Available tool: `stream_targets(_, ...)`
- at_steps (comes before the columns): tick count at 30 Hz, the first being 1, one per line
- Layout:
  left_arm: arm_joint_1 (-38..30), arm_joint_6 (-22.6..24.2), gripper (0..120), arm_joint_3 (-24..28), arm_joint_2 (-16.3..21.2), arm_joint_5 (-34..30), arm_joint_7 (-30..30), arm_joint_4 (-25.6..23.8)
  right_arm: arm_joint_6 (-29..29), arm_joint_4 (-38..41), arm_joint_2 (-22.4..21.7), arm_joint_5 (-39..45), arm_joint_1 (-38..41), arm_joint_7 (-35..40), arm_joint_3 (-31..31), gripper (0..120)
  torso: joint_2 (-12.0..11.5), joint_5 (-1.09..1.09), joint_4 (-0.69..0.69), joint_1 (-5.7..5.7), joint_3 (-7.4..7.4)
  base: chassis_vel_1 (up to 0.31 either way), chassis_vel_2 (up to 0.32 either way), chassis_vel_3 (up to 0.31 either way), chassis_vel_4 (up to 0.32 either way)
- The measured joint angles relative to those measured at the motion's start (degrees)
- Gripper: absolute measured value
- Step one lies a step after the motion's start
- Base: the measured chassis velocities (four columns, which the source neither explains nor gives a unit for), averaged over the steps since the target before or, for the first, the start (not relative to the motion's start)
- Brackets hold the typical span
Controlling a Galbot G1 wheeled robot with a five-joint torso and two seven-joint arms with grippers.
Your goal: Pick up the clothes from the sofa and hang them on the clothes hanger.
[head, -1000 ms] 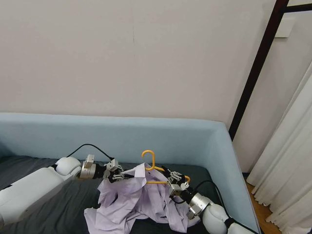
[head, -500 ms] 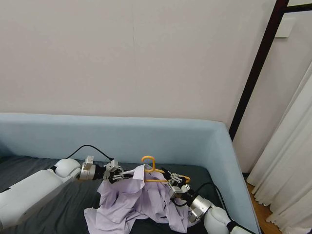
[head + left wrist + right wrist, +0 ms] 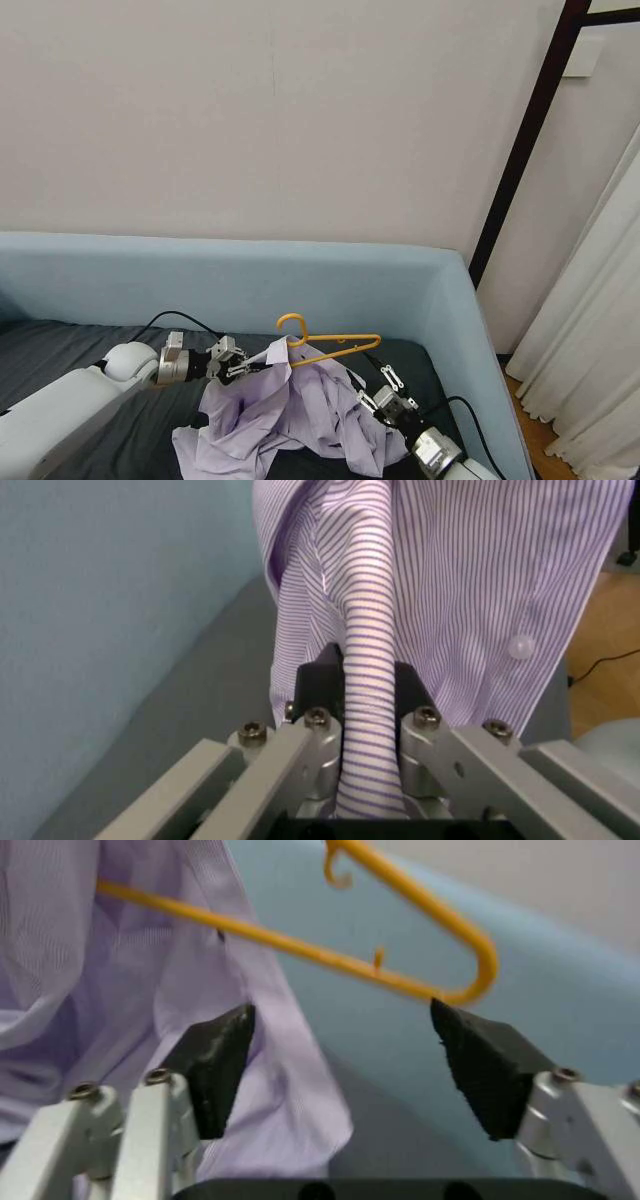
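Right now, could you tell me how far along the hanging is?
Done: one arm of the hanger sits inside the shirt. In hand: the left end effector pinches a shirt fold; the right end effector is open near the hanger's bare arm. Left: that arm uncovered, shirt heaped on the sofa.

Left gripper [image 3: 232, 362] holds shirt [image 3: 290, 420] touching yellow hanger [image 3: 335, 347]

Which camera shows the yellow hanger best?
The head view: the hanger's hook and one bare arm, poking from the shirt. The right wrist view catches its bare arm and one bend; the left wrist view looks at the shirt.
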Motion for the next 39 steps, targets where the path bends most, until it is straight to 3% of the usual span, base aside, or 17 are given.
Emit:
stream_targets(3,0.78,-0.12,4,-0.27,0.52,0.10,0.04,-0.46,-1.74,-1.21,0.26,6.92,-0.86,-1.01,0.31,81,0.00,0.00,-0.01,0.00,0.00,0.000,0.000,0.000,0.000)
stream_targets(6,1.75,-0.20,4,-0.71,1.09,0.23,0.07,-1.10,-7.39,-2.34,1.15,22.25,-0.43,-3.68,0.47,95,0.00,0.00,0.01,0.00,0.00,0.000,0.000,0.000,0.000)
stream_targets(7,1.75,-0.20,4,-0.71,1.09,0.23,0.07,-1.10,-7.39,-2.34,1.15,22.25,-0.43,-3.68,0.47,95,0.00,0.00,0.01,0.00,0.00,0.000,0.000,0.000,0.000)
stream_targets(11,2.70,-0.26,4,-1.51,1.73,0.49,0.17,-2.21,-13.51,-5.80,2.91,38.23,2.02,-7.91,1.36,100,-0.01,0.00,0.01,0.00,0.00,0.000,0.000,0.000,0.000)
stream_targets(16,3.43,-0.26,4,-2.03,2.50,0.50,0.26,-2.94,-15.50,-9.56,5.45,44.25,4.78,-9.87,0.84,100,0.00,-0.01,0.00,0.00,0.00,0.000,0.000,0.000,0.000)
stream_targets(28,5.59,-0.30,4,-3.57,3.69,0.45,0.42,-4.28,-18.45,-18.57,10.53,47.65,10.33,-12.11,-0.47,100,-0.01,-0.01,0.00,0.00,0.01,0.000,0.000,0.000,0.000)
stream_targets(34,6.40,-0.33,4,-4.12,3.95,0.44,0.50,-4.90,-19.10,-20.12,11.88,48.11,11.70,-10.27,-1.14,84,-0.01,-0.01,0.00,0.00,0.01,0.000,0.000,0.000,0.000)
stream_targets(39,5.38,-0.30,4,-3.65,4.13,0.23,0.75,-5.22,-19.32,-21.04,12.84,48.02,12.73,-8.10,-1.71,61,-0.01,0.00,0.00,0.00,0.01,0.000,0.000,0.000,0.000)
